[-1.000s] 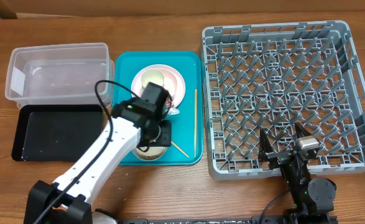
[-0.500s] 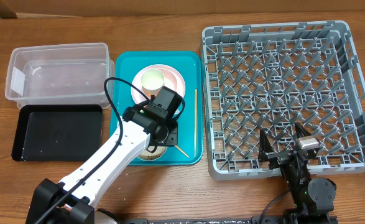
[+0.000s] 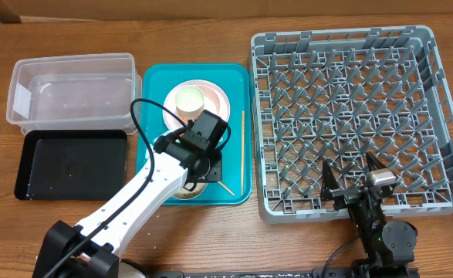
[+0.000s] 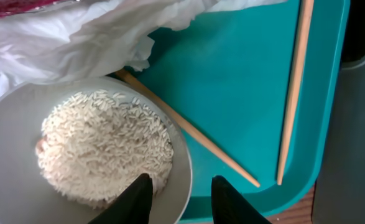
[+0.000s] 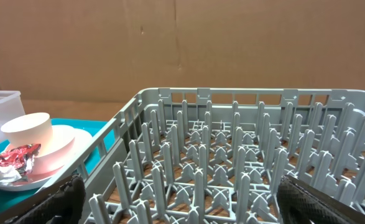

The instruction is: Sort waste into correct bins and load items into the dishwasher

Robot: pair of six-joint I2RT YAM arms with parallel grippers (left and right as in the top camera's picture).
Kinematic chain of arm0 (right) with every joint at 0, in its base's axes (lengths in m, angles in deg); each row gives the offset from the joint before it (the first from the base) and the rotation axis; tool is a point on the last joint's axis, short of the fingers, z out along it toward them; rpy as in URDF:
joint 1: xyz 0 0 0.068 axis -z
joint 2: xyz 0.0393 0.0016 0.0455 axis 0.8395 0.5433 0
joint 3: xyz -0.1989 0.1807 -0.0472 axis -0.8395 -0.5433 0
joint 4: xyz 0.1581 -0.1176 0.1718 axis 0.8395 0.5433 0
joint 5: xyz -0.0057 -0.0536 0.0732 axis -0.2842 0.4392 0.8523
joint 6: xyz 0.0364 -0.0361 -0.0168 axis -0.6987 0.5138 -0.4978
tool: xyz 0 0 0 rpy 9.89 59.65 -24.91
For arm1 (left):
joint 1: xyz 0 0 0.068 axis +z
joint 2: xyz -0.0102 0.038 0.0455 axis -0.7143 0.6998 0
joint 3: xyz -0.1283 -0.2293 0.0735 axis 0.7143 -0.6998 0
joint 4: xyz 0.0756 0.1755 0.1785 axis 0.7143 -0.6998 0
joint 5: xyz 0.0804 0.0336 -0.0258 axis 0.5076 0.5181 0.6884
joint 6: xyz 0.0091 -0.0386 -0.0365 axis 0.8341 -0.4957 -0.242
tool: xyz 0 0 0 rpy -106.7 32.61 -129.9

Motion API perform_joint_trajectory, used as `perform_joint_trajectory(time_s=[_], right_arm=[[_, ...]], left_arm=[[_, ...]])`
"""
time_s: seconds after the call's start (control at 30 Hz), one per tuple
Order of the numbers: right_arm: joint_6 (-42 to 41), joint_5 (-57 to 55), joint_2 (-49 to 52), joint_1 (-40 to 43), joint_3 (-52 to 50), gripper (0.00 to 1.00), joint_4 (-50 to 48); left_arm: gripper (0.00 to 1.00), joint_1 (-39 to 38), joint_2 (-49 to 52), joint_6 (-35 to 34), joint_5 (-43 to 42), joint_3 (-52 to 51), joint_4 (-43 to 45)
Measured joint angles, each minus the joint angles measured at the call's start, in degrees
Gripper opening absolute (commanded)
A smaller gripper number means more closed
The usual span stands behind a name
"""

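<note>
Your left gripper (image 4: 182, 198) is down at the bottom of the wrist view, fingers parted either side of the rim of the pale grey bowl (image 4: 8, 124). One finger's over the rice (image 4: 101, 146), the other is outside over the teal tray (image 4: 232, 74). There's a gap on both sides of the rim, so it's not pinching anything.

A crumpled napkin (image 4: 76, 37) droops over the bowl's top edge. One chopstick (image 4: 188, 134) runs diagonally out from beside the bowl, and the other chopstick (image 4: 294, 87) lies along the tray's right side.

Your right gripper (image 5: 182, 199) is spread wide, holding nothing, at the lower edge of the grey dish rack (image 3: 349, 108). The cup (image 3: 189, 99) sits on the pink plate (image 3: 221, 99) in the upper part of the tray.
</note>
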Motion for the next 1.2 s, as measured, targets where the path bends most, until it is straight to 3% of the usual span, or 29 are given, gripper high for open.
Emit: perform_joint_trajectory(time_s=[0.23,0.3,0.57,0.73,1.0,1.2], right_arm=[[0.0,0.0,0.0,0.0,0.0,1.0,0.0],[0.0,0.0,0.0,0.0,0.0,1.0,0.0],[0.0,0.0,0.0,0.0,0.0,1.0,0.0],[0.0,0.0,0.0,0.0,0.0,1.0,0.0],[0.0,0.0,0.0,0.0,0.0,1.0,0.0],[0.0,0.0,0.0,0.0,0.0,1.0,0.0]], left_arm=[[0.34,0.0,0.1,-0.1,-1.6,-5.5,7.0],[0.3,0.0,0.1,-0.1,-2.2,-7.0,8.3],[0.29,0.0,0.1,-0.2,-2.8,-8.0,9.3],[0.4,0.0,0.1,-0.2,-3.0,-8.0,9.3],[0.47,0.0,0.1,-0.1,-3.0,-7.3,6.7],[0.49,0.0,0.0,1.4,-1.2,4.0,0.0]])
